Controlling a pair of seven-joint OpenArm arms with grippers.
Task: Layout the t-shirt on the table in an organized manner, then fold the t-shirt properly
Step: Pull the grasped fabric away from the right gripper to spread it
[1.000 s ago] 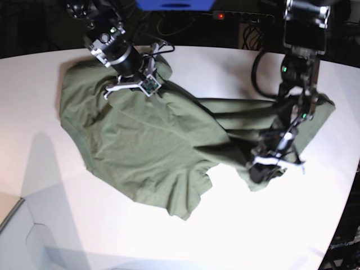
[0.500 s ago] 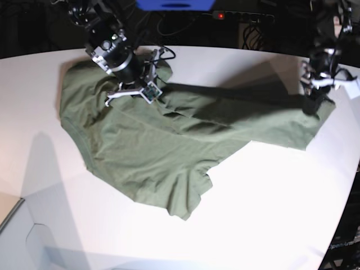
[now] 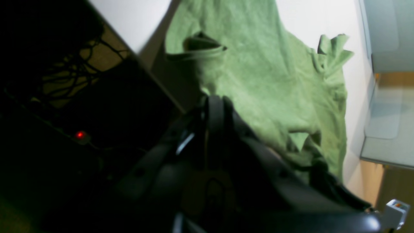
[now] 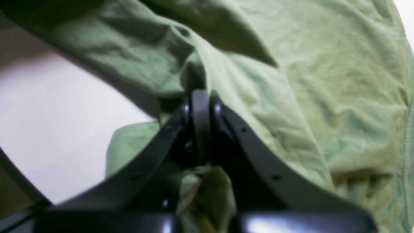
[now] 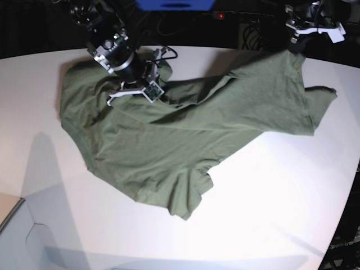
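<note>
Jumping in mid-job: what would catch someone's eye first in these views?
The olive t-shirt dominates, sprawled and wrinkled across the white table. The left gripper, shut on fabric, lifts one corner near the table's far edge on the base view's right. The right gripper pinches cloth near the shirt's upper middle, left of centre, its fingers closed on a fold.

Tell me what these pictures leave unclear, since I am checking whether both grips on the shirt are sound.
- Left gripper, base view: sits at the top edge, dark; its hold on the t-shirt is hard to read.
- Left wrist view: the gripper's own dark body hides the pinch.
- Right gripper, right wrist view: blur and bunched cloth hide how much fabric the fingers trap.
</note>
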